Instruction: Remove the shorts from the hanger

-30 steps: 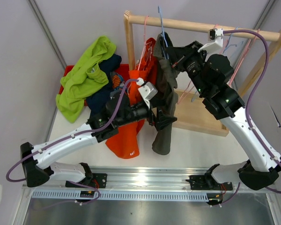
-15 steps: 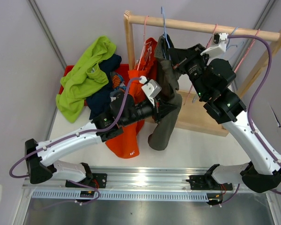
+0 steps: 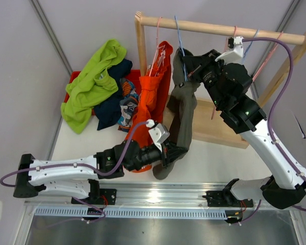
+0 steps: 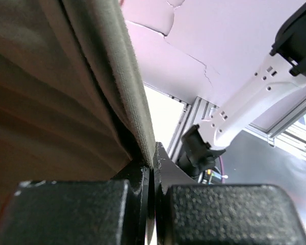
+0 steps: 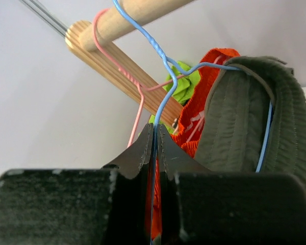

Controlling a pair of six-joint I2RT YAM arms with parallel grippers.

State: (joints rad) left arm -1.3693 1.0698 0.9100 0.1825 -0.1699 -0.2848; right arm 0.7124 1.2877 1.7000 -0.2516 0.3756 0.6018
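- Left gripper (image 4: 154,162) clenched on the lower edge of soft grey-olive fabric shorts (image 3: 183,104).
- Right gripper (image 5: 154,140) pinching thin blue wire hanger (image 5: 166,99).
- Shorts' waistband draped over that hanger, under light wooden rail (image 3: 214,27); legs stretched down toward left gripper.

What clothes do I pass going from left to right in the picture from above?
Lime green shorts → blue, orange and white printed shorts → bright orange shorts → grey shorts.
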